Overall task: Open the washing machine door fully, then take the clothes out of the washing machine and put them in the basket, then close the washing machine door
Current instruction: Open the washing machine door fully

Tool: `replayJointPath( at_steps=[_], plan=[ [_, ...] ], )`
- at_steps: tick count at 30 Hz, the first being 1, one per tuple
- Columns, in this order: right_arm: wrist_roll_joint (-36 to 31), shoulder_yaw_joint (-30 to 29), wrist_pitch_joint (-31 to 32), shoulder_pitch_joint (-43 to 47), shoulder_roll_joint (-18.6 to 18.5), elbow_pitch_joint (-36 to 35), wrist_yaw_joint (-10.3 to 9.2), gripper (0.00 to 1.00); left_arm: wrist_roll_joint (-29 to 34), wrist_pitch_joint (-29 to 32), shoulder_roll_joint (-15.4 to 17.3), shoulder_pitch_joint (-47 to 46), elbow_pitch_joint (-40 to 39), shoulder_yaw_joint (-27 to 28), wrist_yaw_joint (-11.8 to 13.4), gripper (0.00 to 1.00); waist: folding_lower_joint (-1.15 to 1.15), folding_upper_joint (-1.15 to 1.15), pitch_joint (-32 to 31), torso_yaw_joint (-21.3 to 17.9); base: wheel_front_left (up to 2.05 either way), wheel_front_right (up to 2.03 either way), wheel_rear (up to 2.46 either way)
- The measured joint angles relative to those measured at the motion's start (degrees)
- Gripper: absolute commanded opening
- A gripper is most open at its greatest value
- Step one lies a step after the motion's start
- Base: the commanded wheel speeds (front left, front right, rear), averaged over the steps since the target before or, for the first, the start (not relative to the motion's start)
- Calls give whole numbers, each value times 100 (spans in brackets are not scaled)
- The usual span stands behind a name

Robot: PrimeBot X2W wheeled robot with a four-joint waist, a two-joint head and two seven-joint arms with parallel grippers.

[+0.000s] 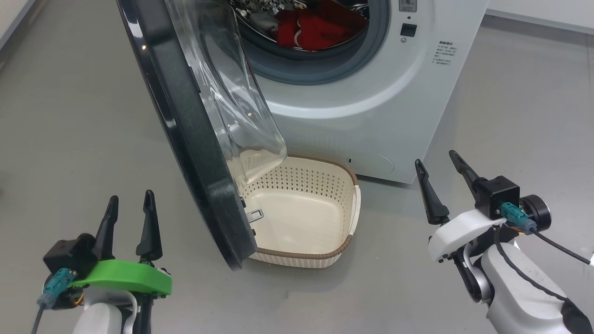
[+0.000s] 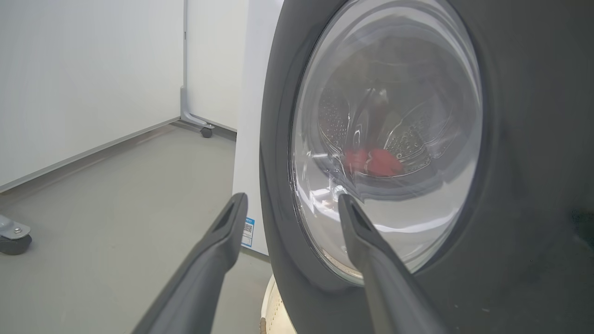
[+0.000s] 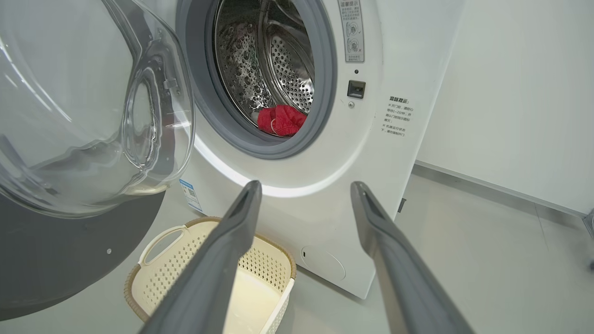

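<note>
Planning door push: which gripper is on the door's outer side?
The left gripper, green mount: it faces the black outer face of the washing machine door. The right gripper, white mount, is on the inner side.

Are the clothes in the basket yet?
No: the clothes lie inside the washing machine, while the basket stands on the floor below.

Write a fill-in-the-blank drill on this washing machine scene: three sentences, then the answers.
1. The clothes inside the washing machine are coloured ____.
2. The basket on the floor holds ____ clothes.
3. The left gripper and the right gripper both have their jaws ____.
Missing words: red; no; open.
</note>
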Motion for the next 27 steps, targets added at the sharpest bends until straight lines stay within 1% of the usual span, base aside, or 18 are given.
replayJointPath(
  at_steps=[17, 18, 19, 20, 24, 27],
  plan=[
    [-248, -257, 0, 112, 159, 26, -63, 100, 0, 1, 0, 31, 2, -8, 0, 100, 0, 0, 9, -27, 0, 0, 0],
    [-250, -274, 0, 112, 171, 26, -63, 100, 0, 0, 0, 31, 3, -16, 0, 79, 0, 0, 9, -27, 0, 0, 0],
    [-259, -288, 0, 112, 182, 25, -63, 100, 0, 0, 0, 32, 3, -29, 0, 18, 0, 0, 9, -27, 0, 0, 0],
    [-267, -303, 0, 113, 194, 25, -63, 100, 0, 1, 0, 32, 3, -43, 0, 0, 0, 0, 9, -27, 0, 0, 0],
    [-298, -376, 0, 122, 220, 21, -64, 100, 2, 1, 0, 32, -52, -91, 0, 0, 0, 0, 2, -19, 0, 0, 0],
    [-302, -431, 0, 130, 236, 8, -64, 100, 45, 0, 0, 29, -343, 16, 0, 0, 0, 0, -2, -6, 0, 0, 0]
  ],
)
